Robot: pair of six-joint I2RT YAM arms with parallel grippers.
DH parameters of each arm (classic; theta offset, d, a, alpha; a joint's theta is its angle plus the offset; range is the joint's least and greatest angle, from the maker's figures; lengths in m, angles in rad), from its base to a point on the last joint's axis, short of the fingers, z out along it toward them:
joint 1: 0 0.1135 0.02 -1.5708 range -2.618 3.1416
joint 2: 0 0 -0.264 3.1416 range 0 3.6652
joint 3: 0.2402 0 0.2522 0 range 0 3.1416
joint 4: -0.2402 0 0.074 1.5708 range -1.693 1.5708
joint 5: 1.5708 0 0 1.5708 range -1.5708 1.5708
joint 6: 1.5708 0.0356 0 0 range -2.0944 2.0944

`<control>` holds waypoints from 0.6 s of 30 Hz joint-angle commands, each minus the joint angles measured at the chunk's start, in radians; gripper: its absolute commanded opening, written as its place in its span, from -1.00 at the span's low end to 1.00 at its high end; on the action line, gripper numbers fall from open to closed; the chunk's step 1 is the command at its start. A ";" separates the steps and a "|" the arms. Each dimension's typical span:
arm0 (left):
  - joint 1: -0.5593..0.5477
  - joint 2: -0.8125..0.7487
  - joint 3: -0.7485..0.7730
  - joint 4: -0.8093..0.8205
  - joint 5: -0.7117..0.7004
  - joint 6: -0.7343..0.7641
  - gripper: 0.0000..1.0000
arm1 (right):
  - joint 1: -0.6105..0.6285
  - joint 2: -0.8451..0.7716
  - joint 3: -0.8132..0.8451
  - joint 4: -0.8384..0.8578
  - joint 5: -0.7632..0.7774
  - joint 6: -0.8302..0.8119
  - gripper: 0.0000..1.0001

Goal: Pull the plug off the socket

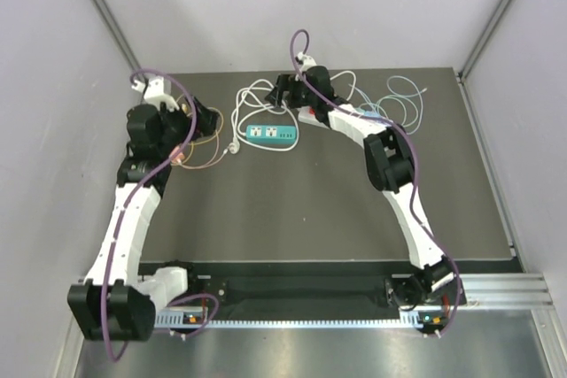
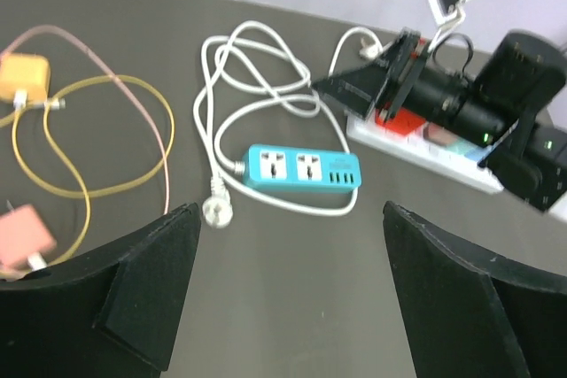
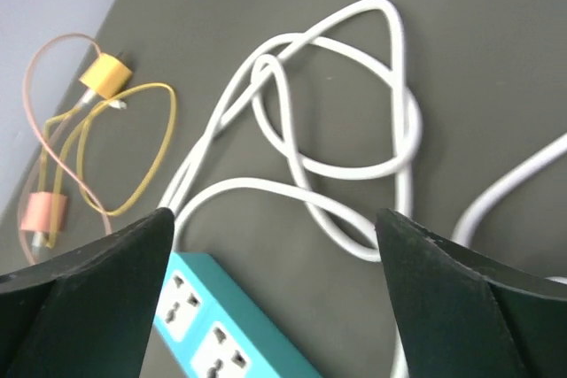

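A teal power strip (image 1: 271, 135) lies at the back middle of the dark mat; its two sockets are empty in the left wrist view (image 2: 302, 168) and the right wrist view (image 3: 213, 329). Its white cord (image 3: 337, 130) is coiled behind it and its white plug (image 2: 215, 211) lies loose. A white power strip (image 2: 425, 143) carrying red and blue parts lies to the right, largely hidden by my right arm. My right gripper (image 1: 285, 90) is open above the cord (image 3: 273, 215). My left gripper (image 1: 208, 119) is open and empty left of the teal strip (image 2: 291, 212).
An orange charger (image 2: 22, 77), a pink charger (image 2: 27, 232) and a looped yellow cable (image 2: 106, 148) lie at the left of the mat. Thin pale cables (image 1: 403, 95) lie at the back right. Grey walls close in on three sides.
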 commanded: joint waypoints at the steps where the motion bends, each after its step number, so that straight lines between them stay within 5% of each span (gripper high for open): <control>1: 0.003 -0.099 -0.054 -0.044 0.003 -0.017 0.79 | -0.024 -0.107 0.040 0.004 -0.022 -0.096 0.92; 4: 0.003 -0.176 -0.104 -0.053 -0.023 -0.039 0.98 | -0.044 -0.185 0.029 -0.004 -0.089 -0.188 1.00; 11: 0.003 -0.253 -0.173 -0.053 0.033 -0.045 0.98 | -0.104 -0.421 -0.133 0.001 -0.518 -0.352 0.99; 18: 0.003 -0.254 -0.200 -0.055 0.200 -0.013 0.98 | -0.152 -0.654 -0.290 -0.500 -0.527 -0.912 1.00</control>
